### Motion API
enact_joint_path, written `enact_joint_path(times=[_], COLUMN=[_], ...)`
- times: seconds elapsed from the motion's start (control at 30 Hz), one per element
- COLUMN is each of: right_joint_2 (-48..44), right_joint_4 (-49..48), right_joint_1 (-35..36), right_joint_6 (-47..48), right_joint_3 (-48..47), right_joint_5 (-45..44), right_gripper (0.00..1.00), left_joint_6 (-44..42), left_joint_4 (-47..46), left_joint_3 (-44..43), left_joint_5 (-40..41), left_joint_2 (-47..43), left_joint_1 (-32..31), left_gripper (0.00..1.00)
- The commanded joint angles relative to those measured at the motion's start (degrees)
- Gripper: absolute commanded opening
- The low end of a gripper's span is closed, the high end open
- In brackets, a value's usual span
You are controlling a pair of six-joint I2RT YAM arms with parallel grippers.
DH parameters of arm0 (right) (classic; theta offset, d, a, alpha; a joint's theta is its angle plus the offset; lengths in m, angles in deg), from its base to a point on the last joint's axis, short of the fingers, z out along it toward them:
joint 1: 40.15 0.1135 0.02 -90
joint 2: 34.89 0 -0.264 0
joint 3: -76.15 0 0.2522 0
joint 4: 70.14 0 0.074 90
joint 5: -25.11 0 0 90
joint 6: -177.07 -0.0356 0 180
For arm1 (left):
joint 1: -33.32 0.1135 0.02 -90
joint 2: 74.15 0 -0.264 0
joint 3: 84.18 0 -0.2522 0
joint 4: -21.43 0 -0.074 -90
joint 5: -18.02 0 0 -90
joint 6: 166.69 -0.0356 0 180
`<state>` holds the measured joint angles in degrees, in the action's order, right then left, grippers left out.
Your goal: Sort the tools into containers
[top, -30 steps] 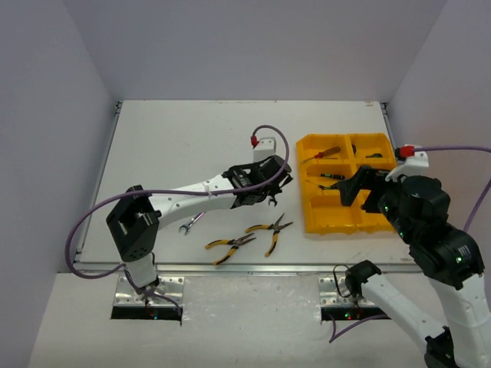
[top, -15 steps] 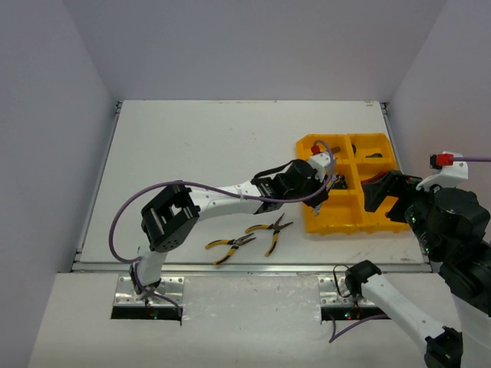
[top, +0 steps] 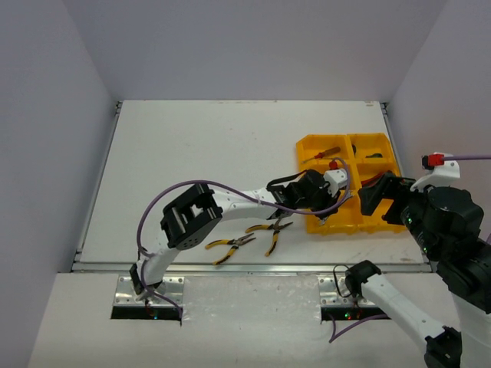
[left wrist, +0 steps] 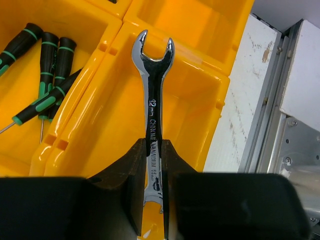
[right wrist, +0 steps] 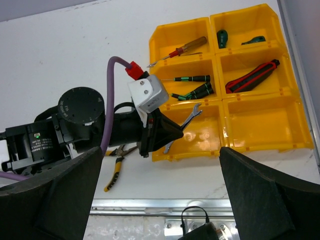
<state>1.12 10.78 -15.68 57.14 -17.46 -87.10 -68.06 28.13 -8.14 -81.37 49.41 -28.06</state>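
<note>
My left fingers (left wrist: 142,152) are clamped on a slim silver open-ended wrench (left wrist: 151,115), held over the near-left compartment of the yellow tray (left wrist: 195,95). The fingers hide the wrench's lower end, and its shank lettering is only partly legible. My right fingers (top: 374,203) are spread wide and empty.

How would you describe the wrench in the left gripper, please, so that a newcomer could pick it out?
Find the yellow tray on the right. Over its near left compartment, the left gripper pinches a silver wrench by its shank, forked end pointing forward. Unlike the green-handled screwdrivers in the next compartment, it is bare metal with no handle.
</note>
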Motion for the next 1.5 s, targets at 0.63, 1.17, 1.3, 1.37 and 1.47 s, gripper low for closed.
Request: enact_joint_path(times=[0.63,1.17,1.3,1.37,1.47], right_joint_2=[1.01,0.87,0.03,-0.5,-0.62], right_joint_4=[-3.49,-12.14,-14.55,-15.49,-16.72], right_joint_1=[-0.12,-0.17,-0.12,-0.12,-0.18], right_joint_6=[0.84,4.49,4.58,4.72,5.13], right_joint_3=[2.05,13.87,16.52,17.86,18.8], right_joint_5=[1.64,12.92,15.44,16.73,18.34], right_gripper=[0.99,0.99,0.99,0.99,0.99], left_joint_6=[-2.32,14.4,10.62,8.71,8.16], left_joint_4=[14.03,51.49,51.54,51.32,49.69], left_joint_3=[-3.38,29.14,32.37,33.41,34.52], left_joint_5=[23.0,22.9,20.15,19.0,16.6], left_joint_2=[-13.01,-40.21,-39.09,-37.07,-34.47], left_joint_1=[3.6,38.0,38.09,38.09,38.09], left_gripper=[1.0,1.0,1.0,0.99,0.93])
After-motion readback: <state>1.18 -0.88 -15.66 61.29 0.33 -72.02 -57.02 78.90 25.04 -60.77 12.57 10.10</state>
